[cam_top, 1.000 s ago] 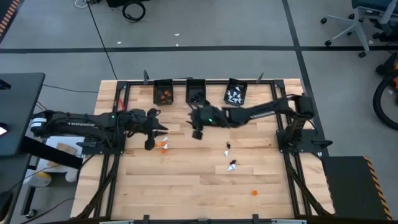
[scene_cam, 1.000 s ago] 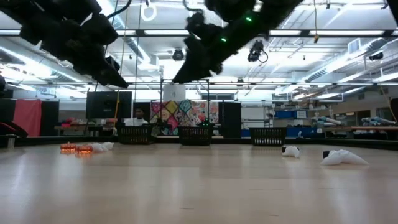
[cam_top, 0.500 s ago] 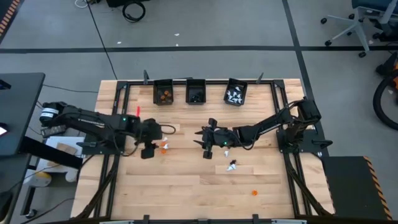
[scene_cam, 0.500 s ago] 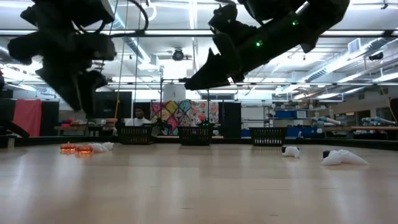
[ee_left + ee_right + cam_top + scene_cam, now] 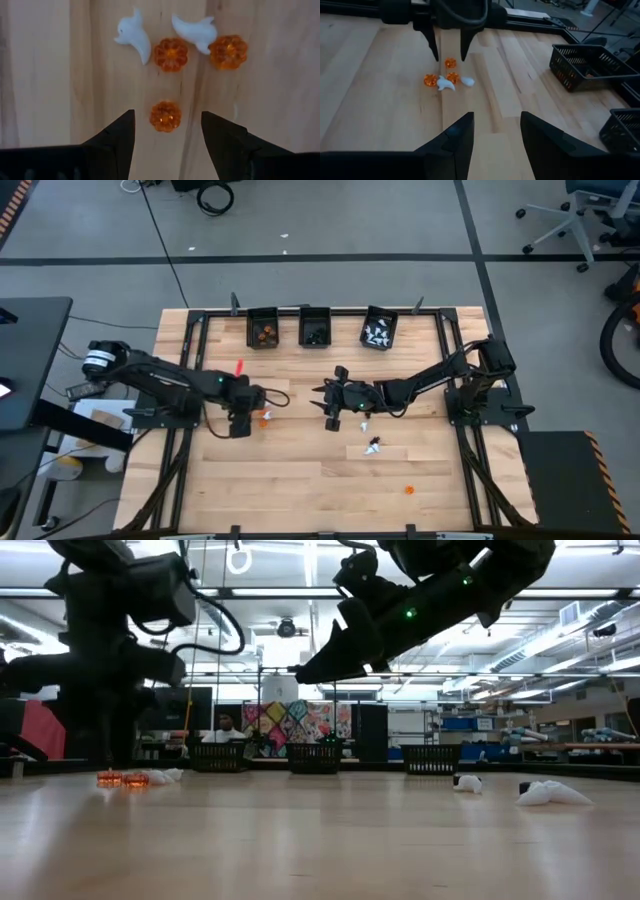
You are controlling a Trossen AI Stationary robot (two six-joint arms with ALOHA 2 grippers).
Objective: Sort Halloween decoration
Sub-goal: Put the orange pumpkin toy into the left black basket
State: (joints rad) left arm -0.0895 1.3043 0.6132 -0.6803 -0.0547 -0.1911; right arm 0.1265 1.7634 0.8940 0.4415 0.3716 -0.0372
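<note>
The Halloween decoration lies scattered on the wooden table. In the left wrist view, three orange pumpkin trinkets (image 5: 165,116) (image 5: 170,54) (image 5: 228,51) and two white ghost trinkets (image 5: 134,36) (image 5: 196,31) form one cluster (image 5: 263,418). My left gripper (image 5: 167,130) points down, open, with one finger on either side of the nearest pumpkin, touching nothing. My right gripper (image 5: 330,408) hovers open over the table's middle, slanting down toward that cluster (image 5: 445,79), nothing between its fingers (image 5: 495,135).
Three small black bins (image 5: 263,330) (image 5: 314,328) (image 5: 379,328) stand along the far edge, holding orange, black and white trinkets. More loose trinkets lie right of centre (image 5: 366,423) (image 5: 374,446), and an orange one (image 5: 408,490) near the front edge.
My left gripper has tipped from slanting to pointing straight down, sunk toward the orange cluster, and its fingers now stand wider apart. My right gripper has come from near the bins toward the table's near edge and lower, then kept still. The trinkets have not moved.
</note>
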